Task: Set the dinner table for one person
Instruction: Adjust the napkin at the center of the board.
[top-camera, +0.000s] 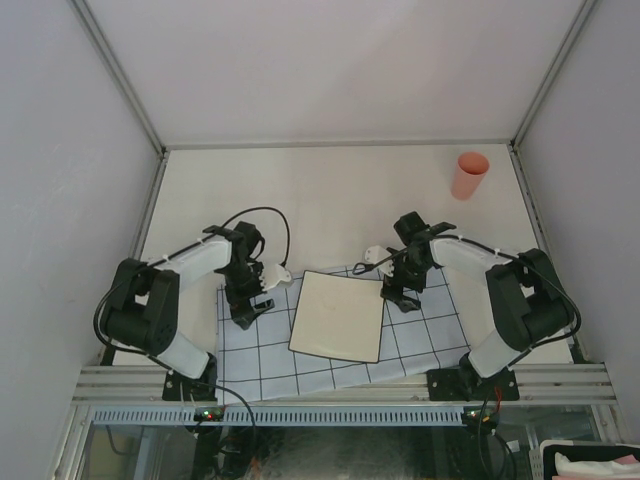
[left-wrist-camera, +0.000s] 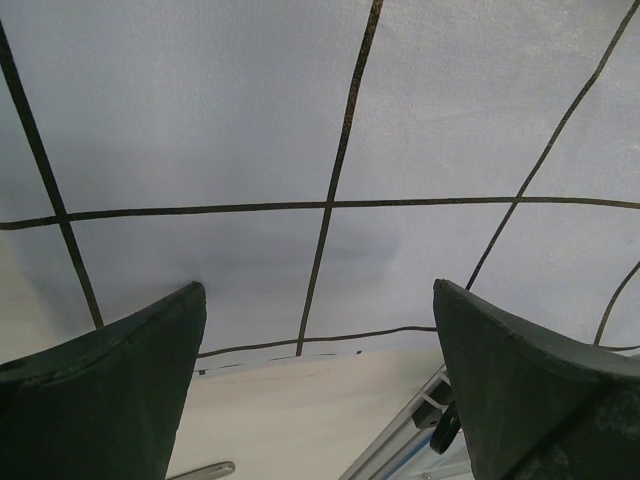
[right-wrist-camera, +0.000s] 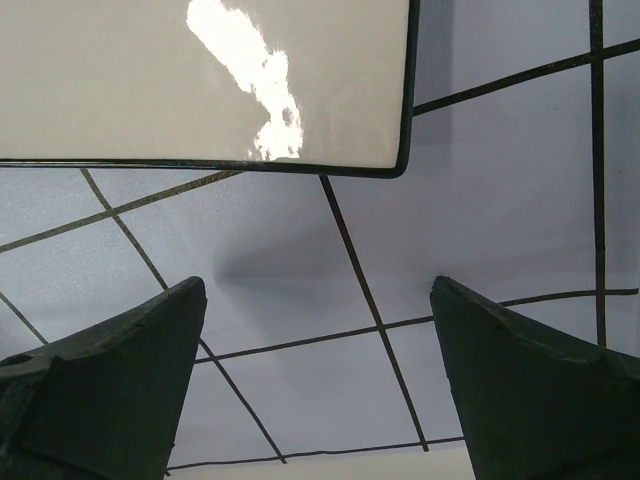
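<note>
The dinner table (top-camera: 330, 190) is an off-white surface. On its near part lies a light-blue grid cloth (top-camera: 420, 345) with a square cream plate (top-camera: 338, 315), dark-rimmed, at its middle. My left gripper (top-camera: 244, 314) points down at the cloth's left part, left of the plate. It is open with nothing between its fingers (left-wrist-camera: 120, 380); the cloth (left-wrist-camera: 200, 120) and the bare table (left-wrist-camera: 300, 410) show under it. My right gripper (top-camera: 400, 299) stands just right of the plate, open and empty (right-wrist-camera: 318, 285) over the cloth (right-wrist-camera: 500, 200). The plate's corner (right-wrist-camera: 200, 80) lies just beyond it.
A pink cup (top-camera: 469, 175) stands upright at the table's far right corner. Grey metal rails (top-camera: 340, 385) run along the near edge and sides, with pale walls behind. A rail (left-wrist-camera: 400, 440) also shows under the left gripper.
</note>
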